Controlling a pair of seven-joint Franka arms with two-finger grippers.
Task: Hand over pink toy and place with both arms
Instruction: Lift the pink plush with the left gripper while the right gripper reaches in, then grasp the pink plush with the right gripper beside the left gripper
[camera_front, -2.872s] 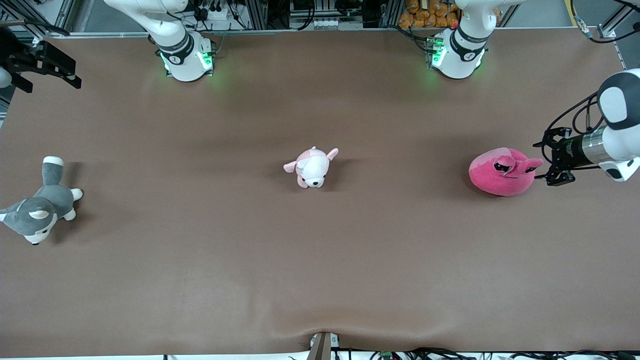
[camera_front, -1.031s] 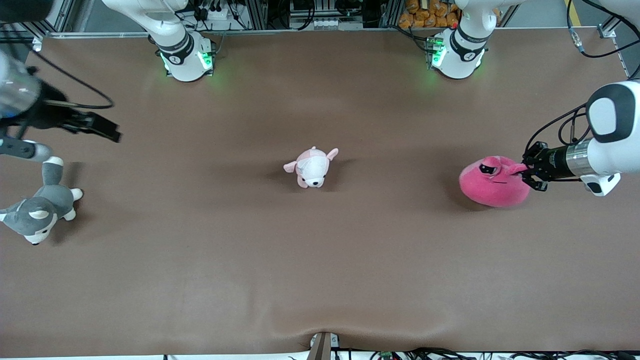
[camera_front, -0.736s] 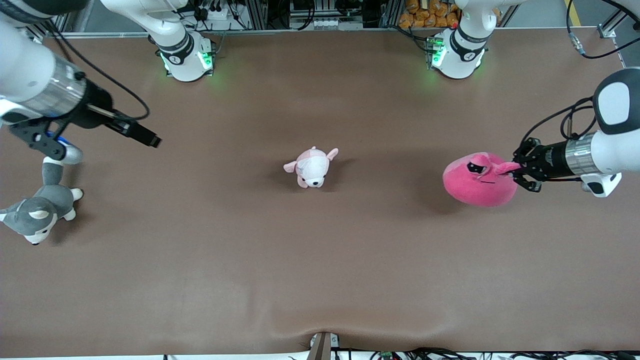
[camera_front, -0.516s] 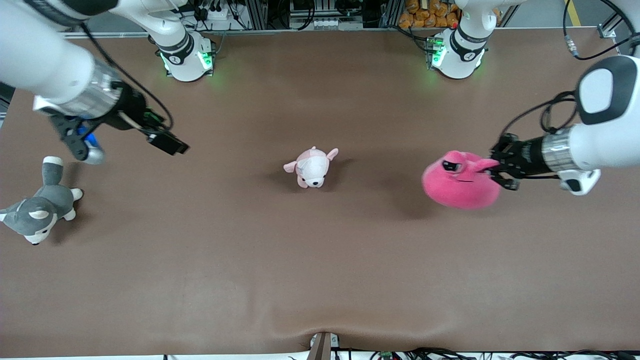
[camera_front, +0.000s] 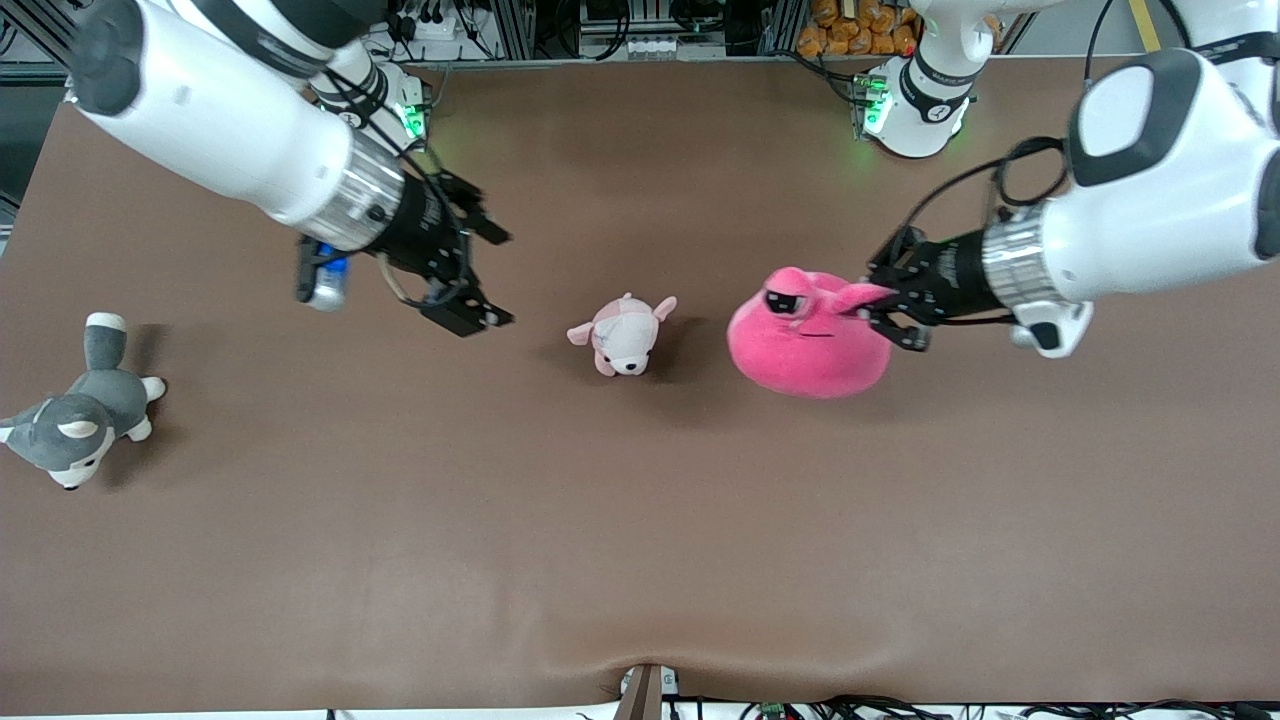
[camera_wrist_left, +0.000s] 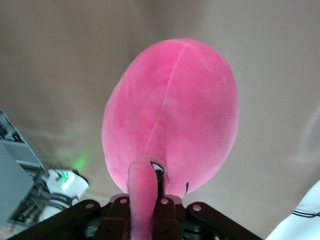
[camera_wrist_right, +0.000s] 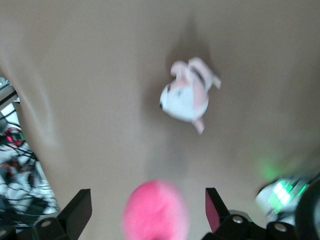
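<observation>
Pink toy (camera_front: 808, 337) sits right of centre in the front frame, hanging in the air over the brown desk (camera_front: 640, 520). We see the left gripper (camera_front: 884, 300) pinching one of its stubby flaps; in the left wrist view the toy (camera_wrist_left: 172, 117) fills the frame centre, flap clamped at bottom centre. Right gripper (camera_front: 480, 275) is upper left of centre, over bare desk, fingers spread wide with nothing between them. Pale puppy plush (camera_front: 623, 335) lies at centre, between both grippers. Grey husky plush (camera_front: 80, 410) lies at the left edge.
</observation>
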